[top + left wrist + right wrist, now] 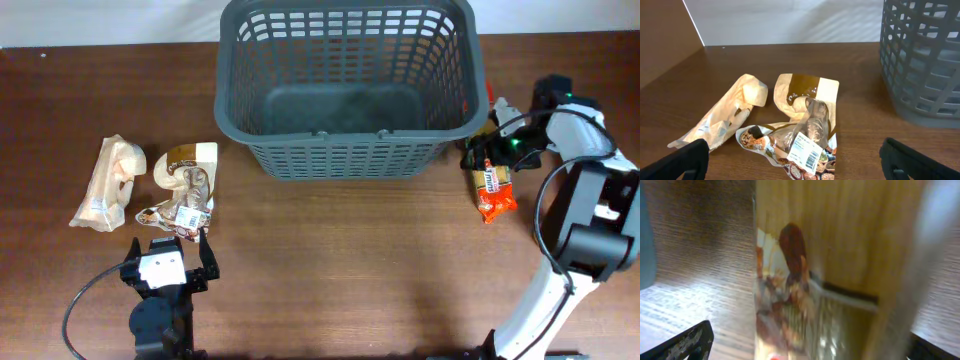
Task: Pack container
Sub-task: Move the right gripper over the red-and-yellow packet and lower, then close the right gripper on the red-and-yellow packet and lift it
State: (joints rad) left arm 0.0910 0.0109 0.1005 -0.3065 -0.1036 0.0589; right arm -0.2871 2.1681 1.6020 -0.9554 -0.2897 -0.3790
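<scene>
A large dark grey basket [345,155] with slotted sides stands at the far middle of a brown wooden table [350,270]; two groceries lie to its left, well apart from it: a pale paper bag [108,182] and a brown and cream pouch [190,160] with a barcode label. The left claw [170,248] sits at the near edge just in front of the pouch, its fingers spread wide and holding nothing. Just beside the basket's right wall lies an orange snack packet [494,190]; the right claw [487,150] is over its far end, fingers spread to either side; the wrist view is blurred, so contact cannot be told.
</scene>
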